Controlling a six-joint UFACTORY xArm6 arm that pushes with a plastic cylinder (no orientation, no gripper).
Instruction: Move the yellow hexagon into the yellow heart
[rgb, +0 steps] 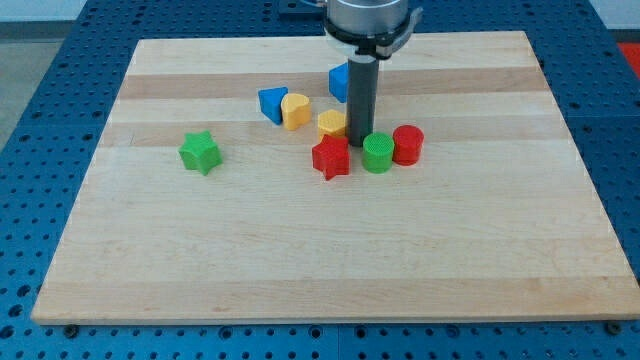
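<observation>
A pale wooden table (330, 250) lies on a blue perforated base (40, 80). The tool is a straight dark rod with no jaws, so it opens on nothing and holds nothing. My tip (359, 143) rests on the table just right of the yellow hexagon (332, 123), apparently touching it. Left of the hexagon sits the yellow heart (295, 110), a small gap apart, with a blue block (272, 103) at the heart's left. Another blue block (340, 81) is above the hexagon, partly hidden by the rod. Just below the hexagon is a red star (331, 157); to the star's right, a green cylinder (377, 153) and a red cylinder (407, 144). A green star (200, 152) lies well left.
</observation>
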